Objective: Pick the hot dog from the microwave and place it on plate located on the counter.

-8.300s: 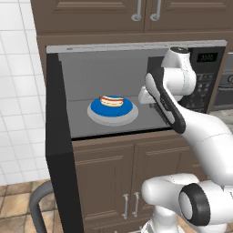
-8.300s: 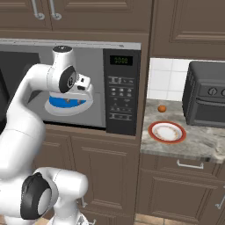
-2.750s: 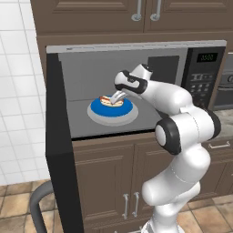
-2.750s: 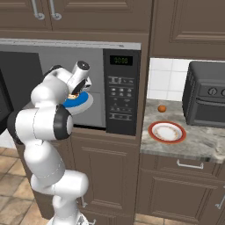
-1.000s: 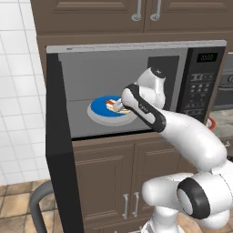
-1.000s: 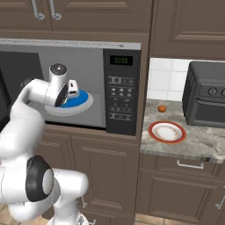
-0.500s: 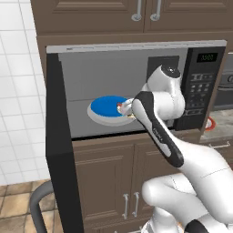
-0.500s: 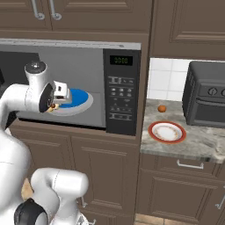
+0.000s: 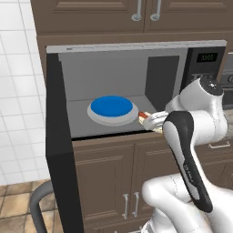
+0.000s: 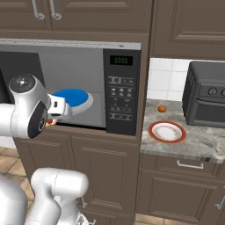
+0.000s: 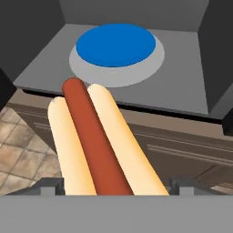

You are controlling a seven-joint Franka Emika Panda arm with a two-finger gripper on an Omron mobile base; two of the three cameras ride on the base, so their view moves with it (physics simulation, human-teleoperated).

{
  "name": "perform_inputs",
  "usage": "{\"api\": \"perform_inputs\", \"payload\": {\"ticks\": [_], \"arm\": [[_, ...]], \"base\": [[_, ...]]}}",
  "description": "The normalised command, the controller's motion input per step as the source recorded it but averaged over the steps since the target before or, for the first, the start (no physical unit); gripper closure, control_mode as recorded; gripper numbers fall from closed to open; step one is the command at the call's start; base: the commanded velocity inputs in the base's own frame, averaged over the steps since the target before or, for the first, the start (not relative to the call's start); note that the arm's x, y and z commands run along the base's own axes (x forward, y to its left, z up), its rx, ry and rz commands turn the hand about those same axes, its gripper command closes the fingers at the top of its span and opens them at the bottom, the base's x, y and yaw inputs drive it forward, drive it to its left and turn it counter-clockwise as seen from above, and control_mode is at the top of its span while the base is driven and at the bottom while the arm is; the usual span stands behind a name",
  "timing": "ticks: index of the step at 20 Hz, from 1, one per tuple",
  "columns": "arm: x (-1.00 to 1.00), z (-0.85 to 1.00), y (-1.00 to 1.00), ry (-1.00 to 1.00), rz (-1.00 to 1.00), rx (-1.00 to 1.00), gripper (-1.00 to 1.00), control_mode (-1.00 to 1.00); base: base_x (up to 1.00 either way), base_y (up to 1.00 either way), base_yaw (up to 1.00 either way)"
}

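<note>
Hand view: hot dog (image 11: 98, 145) lies lengthwise along the camera axis, tan bun halves either side of a red sausage, its near end running down to the bottom edge between the fingers. Hand closed on the hot dog. Beyond it, the microwave (image 11: 41, 63) floor, grey, with the blue round dish (image 11: 115, 44) on its pale grey ring, bare on top. Brown cabinet front and tan floor tiles below the cavity's front lip.

Left base view: hand (image 9: 152, 121) sits at the front lip of the microwave (image 9: 59, 113), right of the blue round dish (image 9: 112, 106) and apart from it. Red end of the hot dog (image 9: 143, 115) pokes out toward the dish. Black door swung open at left.

Right base view: arm's upper joint covers most of the hand; a bit of the hot dog (image 10: 49, 121) peeks out at the cavity's lower front edge. Keypad panel (image 10: 120, 94) with green display to the right. Further right, the counter (image 10: 197, 143) carries the plate (image 10: 167, 131), white with red-orange rim, nothing on it. A small orange fruit (image 10: 162, 108) sits behind the plate; a dark toaster oven (image 10: 205, 93) stands right of both.
</note>
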Motion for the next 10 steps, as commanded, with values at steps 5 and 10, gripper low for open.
{"api": "perform_inputs", "payload": {"ticks": [5,10], "arm": [[-0.84,0.31,-0.42,0.00,0.00,0.00,1.00,-1.00],[-0.40,0.09,-0.65,0.00,0.00,0.00,1.00,-1.00]], "base": [[0.00,0.00,0.00],[0.00,0.00,0.00]]}}
